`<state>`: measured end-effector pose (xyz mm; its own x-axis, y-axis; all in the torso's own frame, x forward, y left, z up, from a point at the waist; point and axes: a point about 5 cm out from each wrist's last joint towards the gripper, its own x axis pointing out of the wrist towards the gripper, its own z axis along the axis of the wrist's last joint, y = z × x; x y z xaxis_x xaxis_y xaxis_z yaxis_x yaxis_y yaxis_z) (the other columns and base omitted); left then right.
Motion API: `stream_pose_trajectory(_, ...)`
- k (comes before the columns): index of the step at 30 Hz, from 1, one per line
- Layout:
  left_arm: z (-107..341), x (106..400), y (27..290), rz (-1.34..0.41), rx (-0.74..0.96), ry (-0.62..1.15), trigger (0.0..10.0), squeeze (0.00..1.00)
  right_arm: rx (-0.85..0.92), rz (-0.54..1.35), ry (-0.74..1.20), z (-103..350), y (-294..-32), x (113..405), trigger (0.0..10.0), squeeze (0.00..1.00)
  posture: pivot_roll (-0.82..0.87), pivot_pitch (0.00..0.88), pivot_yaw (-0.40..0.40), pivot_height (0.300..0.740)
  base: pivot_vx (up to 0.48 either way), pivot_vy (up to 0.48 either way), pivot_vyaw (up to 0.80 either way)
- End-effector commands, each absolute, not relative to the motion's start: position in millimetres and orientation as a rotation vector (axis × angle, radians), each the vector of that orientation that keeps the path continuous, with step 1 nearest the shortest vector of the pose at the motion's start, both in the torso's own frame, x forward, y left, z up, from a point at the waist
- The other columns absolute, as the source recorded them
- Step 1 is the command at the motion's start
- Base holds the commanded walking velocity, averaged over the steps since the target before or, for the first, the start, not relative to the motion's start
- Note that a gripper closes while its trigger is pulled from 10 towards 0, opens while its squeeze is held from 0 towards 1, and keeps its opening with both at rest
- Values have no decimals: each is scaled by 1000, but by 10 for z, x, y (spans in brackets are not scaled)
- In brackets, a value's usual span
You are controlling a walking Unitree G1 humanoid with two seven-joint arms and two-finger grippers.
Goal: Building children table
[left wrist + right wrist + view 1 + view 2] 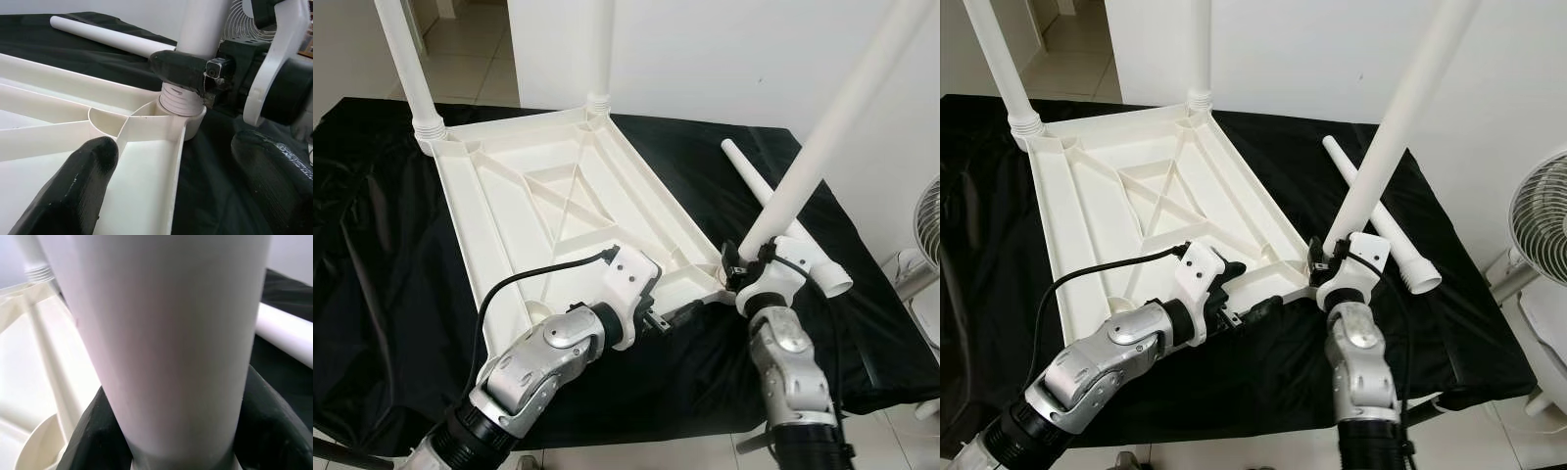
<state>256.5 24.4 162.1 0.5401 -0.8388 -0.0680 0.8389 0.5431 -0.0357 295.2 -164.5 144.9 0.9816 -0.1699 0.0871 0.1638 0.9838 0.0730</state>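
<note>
We've got the right gripper (1324,257) clamped on the third leg (1393,127) to thread it into the tabletop's (1136,176) near-right corner socket, w/ left gripper (1252,311) fingers apart, bracing that edge.

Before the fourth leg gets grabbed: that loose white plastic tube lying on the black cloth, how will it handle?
The loose white plastic tube is round and smooth, so it will probably roll on the black cloth if nudged sideways. It looks hollow at its flared end, so likely light and stiff. The slick surface may slip in the right tool, which now grips the tilted white leg.
</note>
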Motion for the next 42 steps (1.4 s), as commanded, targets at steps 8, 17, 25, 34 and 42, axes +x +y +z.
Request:
stream_pose_trajectory(8,1615,2471,172,-1154,-10,83,10000,0,87,-215,-4,1283,-1523,2882,10000,0,34,66,-75,740,0,0,0)
stream_pose_trajectory(17,1615,2483,188,-1145,-5,81,10000,0,127,-186,-16,1310,-1516,2894,10000,1000,41,61,-78,740,0,0,0)
stream_pose_trajectory(25,1611,2479,191,-1144,-5,84,10000,0,135,-91,-46,1385,-1636,2911,10000,1000,41,62,-79,740,0,0,0)
stream_pose_trajectory(34,1617,2491,187,-1149,-1,83,10000,0,56,200,-29,1423,-1899,2987,10000,0,30,66,-67,740,0,0,0)
stream_pose_trajectory(42,1625,2498,196,-1149,0,84,10000,0,-19,379,-4,1418,-2036,3032,10000,0,28,78,-58,740,0,0,0)
